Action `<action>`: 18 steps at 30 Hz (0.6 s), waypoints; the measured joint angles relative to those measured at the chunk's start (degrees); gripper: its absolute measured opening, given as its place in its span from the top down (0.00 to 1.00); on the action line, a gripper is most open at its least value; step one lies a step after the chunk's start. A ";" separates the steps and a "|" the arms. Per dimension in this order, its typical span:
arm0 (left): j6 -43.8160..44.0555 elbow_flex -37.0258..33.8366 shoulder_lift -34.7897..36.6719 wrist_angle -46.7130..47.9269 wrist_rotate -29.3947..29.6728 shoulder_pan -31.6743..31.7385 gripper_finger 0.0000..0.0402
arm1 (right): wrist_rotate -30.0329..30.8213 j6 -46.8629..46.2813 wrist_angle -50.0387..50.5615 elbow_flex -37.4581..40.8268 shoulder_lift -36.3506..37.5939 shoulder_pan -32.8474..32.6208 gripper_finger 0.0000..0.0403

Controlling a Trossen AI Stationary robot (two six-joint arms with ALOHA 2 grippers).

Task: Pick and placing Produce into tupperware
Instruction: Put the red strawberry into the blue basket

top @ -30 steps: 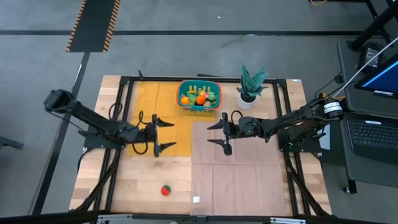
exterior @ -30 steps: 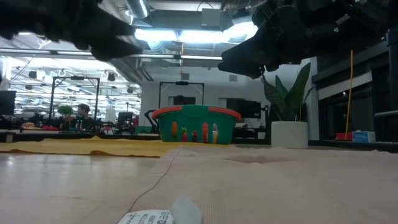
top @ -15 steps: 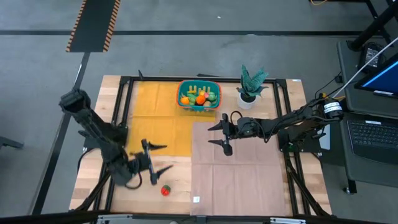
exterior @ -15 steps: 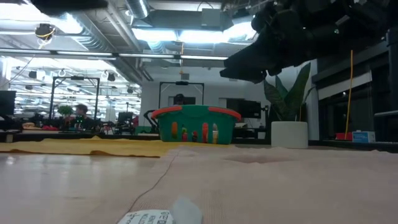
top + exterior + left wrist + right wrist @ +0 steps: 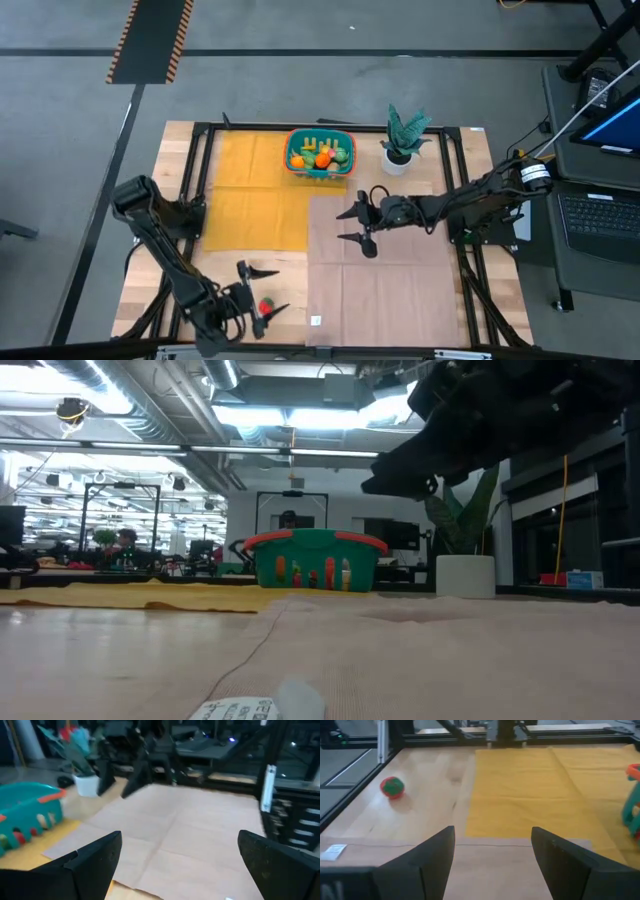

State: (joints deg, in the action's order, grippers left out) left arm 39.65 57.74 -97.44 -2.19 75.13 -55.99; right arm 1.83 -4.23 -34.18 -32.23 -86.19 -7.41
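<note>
Two dark jointed arms, looped black cables, each tool [image 5: 262, 291] with pointed black fingers.

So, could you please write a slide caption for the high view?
Open left gripper hovers high above the last red produce piece; right gripper waits open mid-table, basket already filled.

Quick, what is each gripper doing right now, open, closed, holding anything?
Left gripper: open, holding nothing, fingers high above the red toy fruit near the table's front edge.
Right gripper: open, empty, above the tan mat.
</note>
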 joint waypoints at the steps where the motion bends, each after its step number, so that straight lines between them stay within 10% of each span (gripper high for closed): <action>1: 1.20 1.30 -0.81 1.31 -1.22 0.05 0.03 | 0.00 0.01 0.00 0.00 0.00 -0.46 0.35; 8: 13.12 10.31 -6.87 12.28 -10.04 2.11 0.03 | 0.00 0.04 -0.01 0.00 0.00 -3.22 0.35; 18: 45.47 27.93 -15.33 51.22 -22.19 2.87 0.03 | 0.01 0.20 -0.01 0.00 0.00 -4.86 0.35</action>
State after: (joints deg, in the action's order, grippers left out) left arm 85.12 85.68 -112.77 49.04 52.94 -53.12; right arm 1.84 -4.03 -34.20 -32.23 -86.19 -12.27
